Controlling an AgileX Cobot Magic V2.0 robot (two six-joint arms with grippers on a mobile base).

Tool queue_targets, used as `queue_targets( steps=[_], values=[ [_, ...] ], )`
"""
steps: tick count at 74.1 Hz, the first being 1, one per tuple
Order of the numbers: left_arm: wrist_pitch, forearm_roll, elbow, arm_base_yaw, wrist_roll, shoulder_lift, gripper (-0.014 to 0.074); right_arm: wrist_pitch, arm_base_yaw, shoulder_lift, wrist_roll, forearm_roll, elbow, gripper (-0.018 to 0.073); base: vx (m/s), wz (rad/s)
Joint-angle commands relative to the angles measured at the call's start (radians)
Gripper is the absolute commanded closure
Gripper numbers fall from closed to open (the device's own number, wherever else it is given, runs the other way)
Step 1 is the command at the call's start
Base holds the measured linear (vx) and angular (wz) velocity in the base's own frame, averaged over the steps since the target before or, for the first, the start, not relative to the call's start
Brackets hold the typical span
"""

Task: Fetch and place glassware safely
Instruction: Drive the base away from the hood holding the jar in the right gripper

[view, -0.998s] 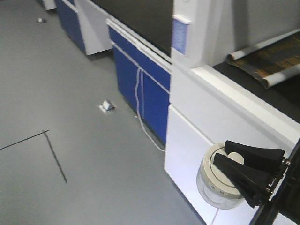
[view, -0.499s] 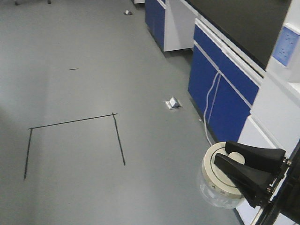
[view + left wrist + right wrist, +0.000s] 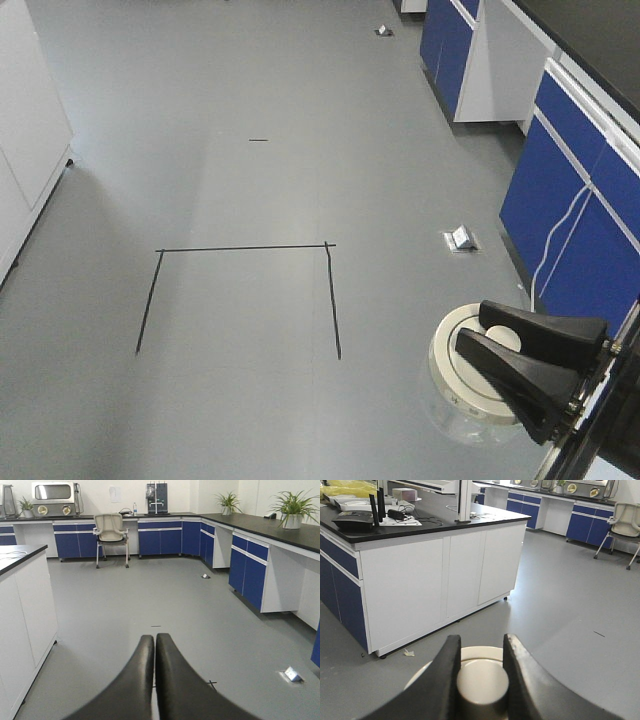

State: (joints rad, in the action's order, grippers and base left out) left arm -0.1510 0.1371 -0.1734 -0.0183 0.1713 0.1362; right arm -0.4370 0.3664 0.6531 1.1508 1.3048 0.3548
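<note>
- Glass jar [image 3: 452, 418], small and clear, hangs above the grey floor [image 3: 250, 420] at the near right of the front view, resting on no table.
- Its wide white lid [image 3: 450, 362] is on, and the raised centre knob [image 3: 482, 681] sits between two black fingers.
- The right claw [image 3: 474, 327] is clenched on that knob, one finger on each side.
- The left claw [image 3: 153, 641] is clenched on nothing, its fingers pressed together, pointing toward an office chair [image 3: 110, 530] at the far wall.
- Black tape lines [image 3: 245, 248] mark an open rectangle on the floor left of the jar.
- A small socket box [image 3: 460, 239] lies farther off, near the blue cabinets [image 3: 575, 190] on the right.
</note>
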Motion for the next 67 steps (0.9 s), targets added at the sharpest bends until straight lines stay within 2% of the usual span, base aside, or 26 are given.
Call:
queue_targets(
  steps=[1, 34, 67],
  values=[
    [0.071, -0.007, -0.026, -0.009, 0.006, 0.012, 0.0603, -0.025, -0.002, -0.005, -0.005, -0.036, 0.032, 0.056, 0.11, 0.09],
    [0.071, -0.007, -0.026, -0.009, 0.006, 0.012, 0.0603, -0.025, -0.002, -0.005, -0.005, -0.036, 0.032, 0.056, 0.22, -0.04],
    [0.071, -0.007, -0.026, -0.009, 0.006, 0.012, 0.0603, -0.025, -0.002, -0.005, -0.005, -0.036, 0.032, 0.056, 0.41, -0.07]
  ],
)
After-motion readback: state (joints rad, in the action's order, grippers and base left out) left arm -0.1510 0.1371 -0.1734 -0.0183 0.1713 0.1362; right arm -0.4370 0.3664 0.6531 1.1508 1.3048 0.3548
